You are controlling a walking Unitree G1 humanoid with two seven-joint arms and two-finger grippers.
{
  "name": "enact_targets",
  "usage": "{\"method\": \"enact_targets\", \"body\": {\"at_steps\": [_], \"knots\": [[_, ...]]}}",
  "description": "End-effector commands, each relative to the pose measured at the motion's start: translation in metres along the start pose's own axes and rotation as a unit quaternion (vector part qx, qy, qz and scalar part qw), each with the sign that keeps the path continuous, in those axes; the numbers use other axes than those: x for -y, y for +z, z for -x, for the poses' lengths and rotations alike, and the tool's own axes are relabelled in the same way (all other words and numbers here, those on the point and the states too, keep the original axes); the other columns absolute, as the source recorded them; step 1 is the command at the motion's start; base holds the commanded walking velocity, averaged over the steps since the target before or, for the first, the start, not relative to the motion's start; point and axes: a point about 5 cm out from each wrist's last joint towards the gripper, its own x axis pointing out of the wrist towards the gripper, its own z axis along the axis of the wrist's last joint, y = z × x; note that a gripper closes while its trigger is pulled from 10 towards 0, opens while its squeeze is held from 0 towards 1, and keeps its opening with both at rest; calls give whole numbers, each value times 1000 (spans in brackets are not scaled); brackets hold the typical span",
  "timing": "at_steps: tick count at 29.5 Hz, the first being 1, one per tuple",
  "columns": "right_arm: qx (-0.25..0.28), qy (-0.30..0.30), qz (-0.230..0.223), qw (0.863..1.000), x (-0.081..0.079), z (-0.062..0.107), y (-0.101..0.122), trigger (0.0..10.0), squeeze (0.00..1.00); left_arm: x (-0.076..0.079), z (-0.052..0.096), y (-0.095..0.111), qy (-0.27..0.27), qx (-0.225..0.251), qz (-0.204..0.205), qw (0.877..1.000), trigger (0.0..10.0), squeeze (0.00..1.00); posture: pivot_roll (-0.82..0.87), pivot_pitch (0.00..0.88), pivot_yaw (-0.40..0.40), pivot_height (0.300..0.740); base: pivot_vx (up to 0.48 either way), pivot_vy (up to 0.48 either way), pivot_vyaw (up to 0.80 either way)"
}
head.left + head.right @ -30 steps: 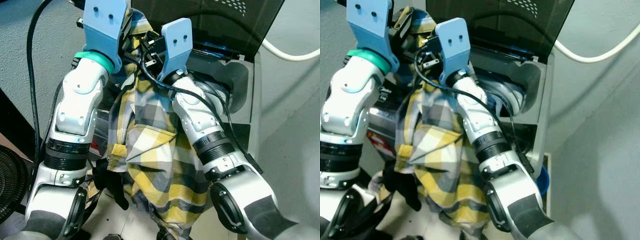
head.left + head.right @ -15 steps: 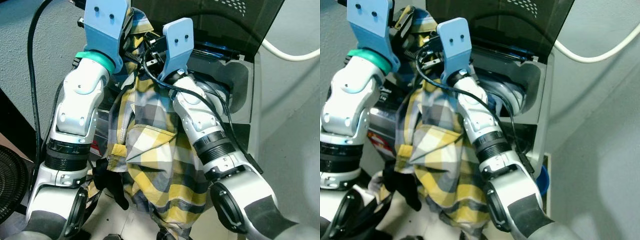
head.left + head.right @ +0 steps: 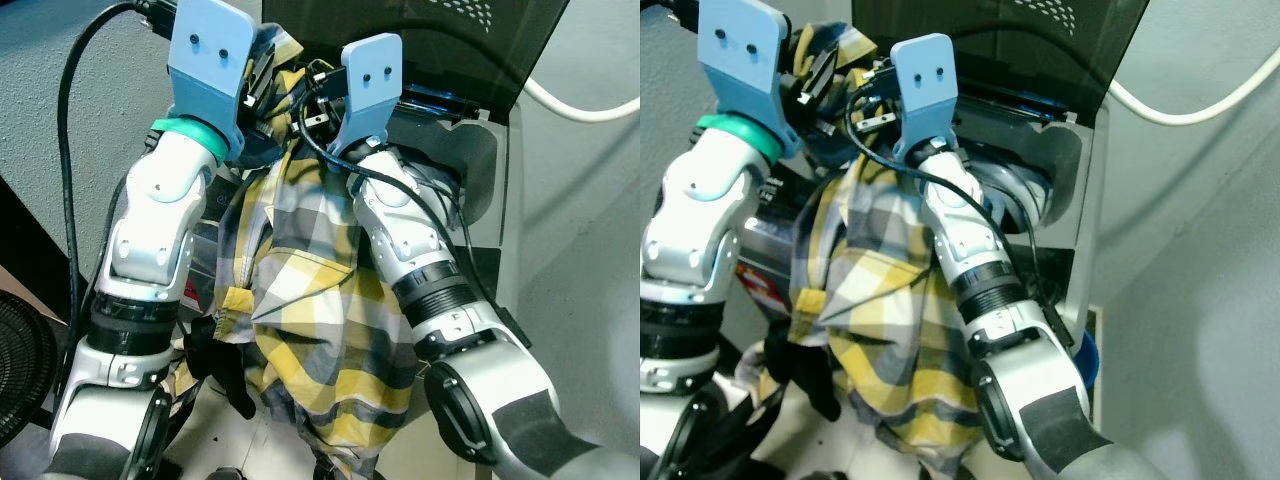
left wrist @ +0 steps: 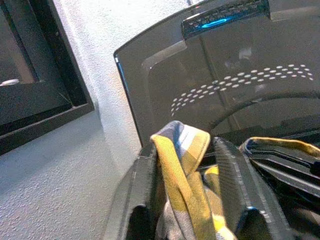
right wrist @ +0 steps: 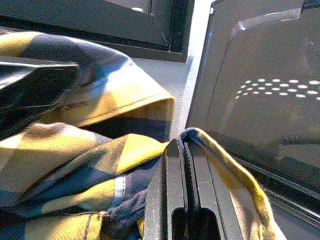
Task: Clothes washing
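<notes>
A yellow, grey and white plaid shirt [image 3: 310,300] hangs between my two raised arms in front of the top-loading washing machine [image 3: 470,160]. My left gripper [image 4: 187,200] is open around a folded edge of the shirt [image 4: 182,165], just before the machine's raised dark lid [image 4: 240,75]. My right gripper [image 5: 185,200] is shut on another edge of the shirt [image 5: 75,150], with a thin strip of cloth pinched between its fingers. In the eye views, the left gripper's open fingers show beside its blue wrist mount. The shirt's lower part drapes down below my elbows.
The washer's drum opening [image 3: 1015,195] lies behind my right arm, under the upright lid [image 3: 450,40]. A white hose [image 3: 580,108] runs along the wall to the right. A black fan [image 3: 20,370] stands at lower left. Dark cloth [image 3: 225,365] hangs beside the shirt.
Both arms have shifted slightly right towards the washer, carrying the shirt's top with them. The left gripper has opened; the right grip is unchanged.
</notes>
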Motion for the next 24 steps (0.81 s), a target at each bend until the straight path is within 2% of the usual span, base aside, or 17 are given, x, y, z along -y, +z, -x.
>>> {"method": "enact_targets", "body": {"at_steps": [1,6,7,9,11,12,14,17,18,19,20,21,22,23,24], "knots": [[-9,-6,-2,1000,1,3,-5,0,0,3,18,5,-22,9,1,1000,10000,0,87,32,9,728,0,0,0],[-11,-6,-2,1000,0,3,-6,0,0,9,33,8,-51,13,8,999,10000,0,91,36,8,728,0,0,0],[-12,-6,-2,1000,0,4,-7,0,0,14,44,10,-80,10,20,997,10000,0,98,40,8,728,0,0,0],[-12,-6,-2,1000,0,4,-7,0,0,14,44,10,-80,10,20,997,10000,0,98,40,8,728,0,0,0],[-14,-6,-4,1000,-1,4,-8,0,0,26,70,9,-130,-13,41,991,10000,0,113,48,6,728,0,0,0],[-14,-6,-4,1000,-1,4,-8,0,0,26,70,9,-130,-13,41,991,10000,0,113,48,6,728,0,0,0],[-16,-3,-6,1000,-2,4,-9,0,0,32,96,-3,-155,-73,94,981,10000,0,116,50,2,728,0,0,0],[-16,-3,-6,1000,-2,4,-9,0,0,32,96,-3,-155,-73,94,981,10000,0,116,50,2,728,0,0,0],[-16,-2,-6,1000,-2,4,-10,0,0,35,106,-7,-164,-96,116,975,10000,0,115,50,1,728,0,0,0],[-16,-2,-6,1000,-2,4,-10,0,0,35,106,-7,-164,-96,116,975,10000,0,115,50,1,728,0,0,0],[-17,-1,-6,1000,-2,4,-10,0,0,36,117,-18,-168,-134,148,965,10000,0,116,50,0,728,0,0,0],[-17,-1,-6,1000,-2,4,-10,0,0,36,117,-18,-168,-134,148,965,10000,0,116,50,0,728,0,0,0],[-17,-1,-6,1000,-2,4,-10,0,0,34,127,-30,-163,-172,150,960,10000,0,114,52,-5,728,0,0,0],[-17,-1,-6,1000,-2,4,-10,0,0,34,127,-30,-163,-172,150,960,10000,0,114,52,-5,728,0,0,0],[-18,1,-5,1000,-2,4,-10,0,0,25,134,-45,-132,-211,135,959,10000,0,113,52,-7,728,0,0,0]]}}
